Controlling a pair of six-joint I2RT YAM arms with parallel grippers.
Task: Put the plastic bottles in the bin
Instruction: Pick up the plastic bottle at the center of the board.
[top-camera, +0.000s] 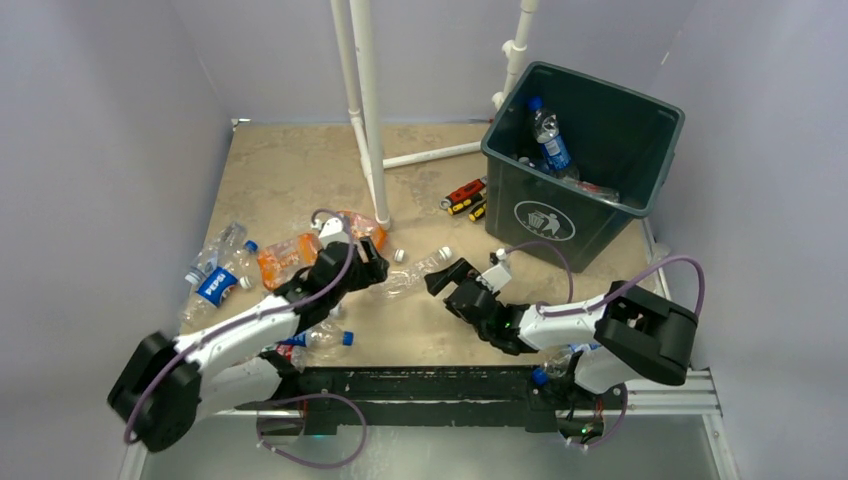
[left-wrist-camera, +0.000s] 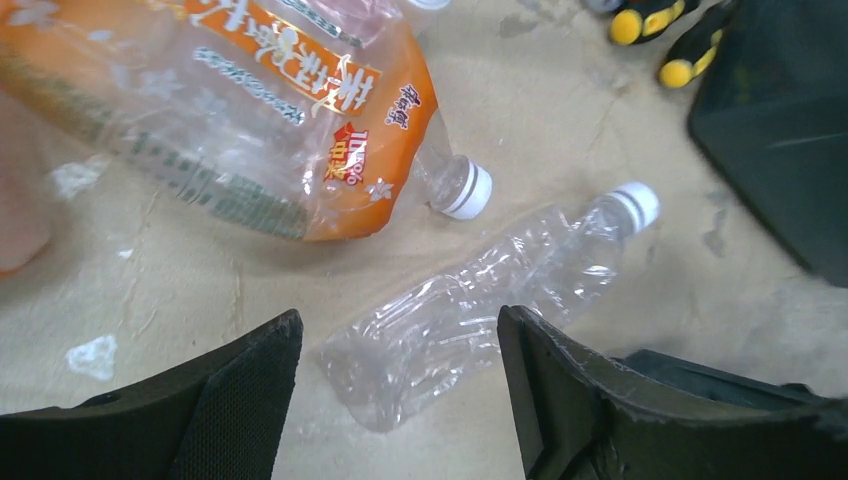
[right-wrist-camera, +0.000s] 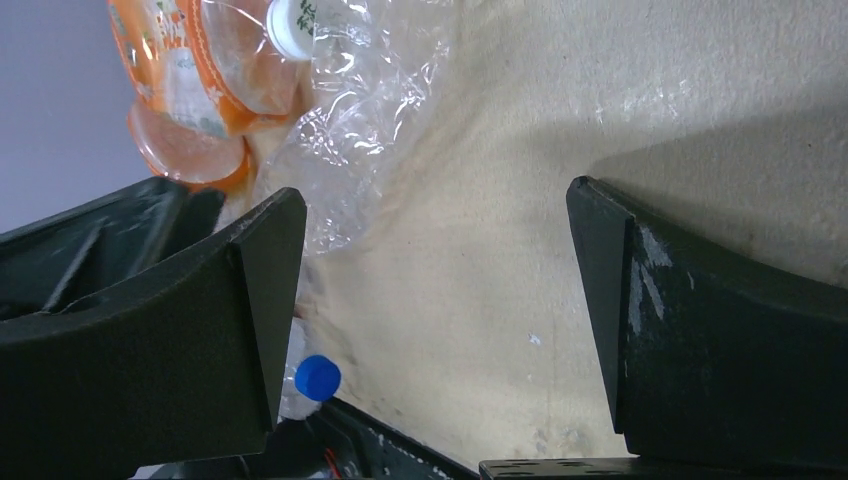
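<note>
A crushed clear plastic bottle (left-wrist-camera: 480, 300) with a white cap lies on the table, its base between the fingers of my open left gripper (left-wrist-camera: 400, 350), touching neither. From above, this bottle (top-camera: 415, 272) lies between my left gripper (top-camera: 372, 265) and my open right gripper (top-camera: 447, 287). The right gripper (right-wrist-camera: 435, 300) has mostly bare table between its fingers. An orange-labelled bottle (left-wrist-camera: 280, 120) lies just beyond the clear one. More bottles (top-camera: 215, 280) lie at the left. The dark green bin (top-camera: 640, 115) stands at the back right with a blue-labelled bottle (top-camera: 550, 145) inside.
Small red, yellow and black tools (top-camera: 465, 195) lie to the left of the bin. White pipes (top-camera: 368, 110) stand at the back centre. A blue-capped bottle (top-camera: 322, 340) lies by the left arm, another (top-camera: 555, 362) under the right arm. Grey walls enclose the table.
</note>
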